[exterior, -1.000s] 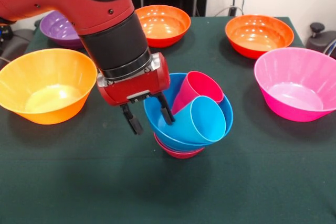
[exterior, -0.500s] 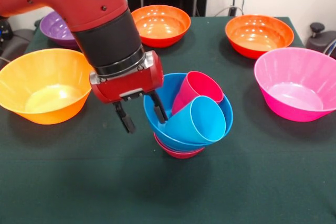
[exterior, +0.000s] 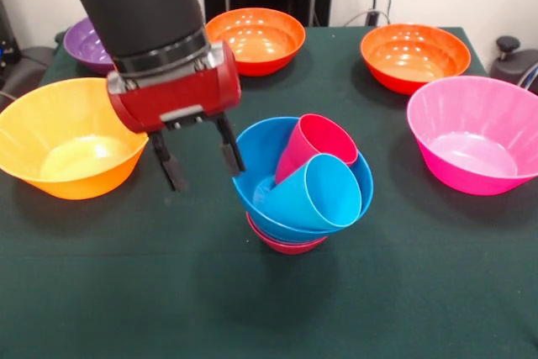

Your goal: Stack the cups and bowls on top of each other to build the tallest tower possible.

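The tower (exterior: pixel 298 191) stands mid-table: a blue bowl (exterior: pixel 256 145) rests on a small red bowl (exterior: pixel 286 244), whose rim shows beneath it. Inside the blue bowl lie two tilted cups, a crimson red one (exterior: pixel 315 140) and a light blue one (exterior: pixel 319 193) in front of it. My gripper (exterior: pixel 201 163) hangs open just left of the blue bowl's rim, above the table, with nothing between its fingers. Its right fingertip is close to the rim but apart from it.
A large yellow-orange bowl (exterior: pixel 71 136) sits at the left and a large pink bowl (exterior: pixel 475 132) at the right. Behind are a purple bowl (exterior: pixel 91 44) and two orange bowls (exterior: pixel 256 39) (exterior: pixel 414 56). Green cloth covers the table (exterior: pixel 126 292).
The gripper has risen and moved left, its right finger coming out from inside the blue bowl's rim. The tower has not shifted.
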`<state>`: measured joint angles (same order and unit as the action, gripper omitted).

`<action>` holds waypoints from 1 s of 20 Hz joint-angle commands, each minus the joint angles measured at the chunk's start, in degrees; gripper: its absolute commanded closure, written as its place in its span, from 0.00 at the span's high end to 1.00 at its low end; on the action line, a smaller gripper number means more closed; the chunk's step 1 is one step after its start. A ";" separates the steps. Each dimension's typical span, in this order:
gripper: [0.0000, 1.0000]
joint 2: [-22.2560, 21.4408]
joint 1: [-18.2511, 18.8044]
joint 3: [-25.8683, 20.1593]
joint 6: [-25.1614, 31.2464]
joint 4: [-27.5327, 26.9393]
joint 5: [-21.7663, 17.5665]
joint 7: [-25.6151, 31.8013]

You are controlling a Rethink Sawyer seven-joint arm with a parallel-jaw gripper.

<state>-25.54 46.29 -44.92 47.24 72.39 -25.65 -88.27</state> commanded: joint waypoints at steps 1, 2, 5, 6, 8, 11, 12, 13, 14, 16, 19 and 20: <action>1.00 -2.82 0.62 2.07 7.46 1.90 0.09 7.41; 1.00 -3.46 1.09 2.03 7.26 2.94 0.28 7.36; 1.00 -4.36 1.29 2.15 8.16 3.11 0.65 7.81; 1.00 -4.01 0.92 2.32 8.67 2.11 0.65 7.98; 1.00 -3.02 0.42 2.51 8.50 0.79 0.39 8.23; 1.00 -1.61 0.09 2.46 7.46 0.28 0.22 8.20; 1.00 -1.31 0.02 2.53 7.22 0.24 0.13 8.16; 1.00 -1.08 0.01 2.58 6.52 0.61 -0.04 7.95; 1.00 -0.95 -0.01 2.69 6.19 0.74 -0.20 7.80; 1.00 -0.73 0.09 2.79 5.20 1.31 -0.42 7.42; 1.00 -0.37 0.03 2.59 4.14 1.79 -0.43 7.06; 1.00 -0.39 0.02 2.56 3.81 2.15 -0.41 6.87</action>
<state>-29.11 47.33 -44.86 48.28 72.31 -24.09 -88.27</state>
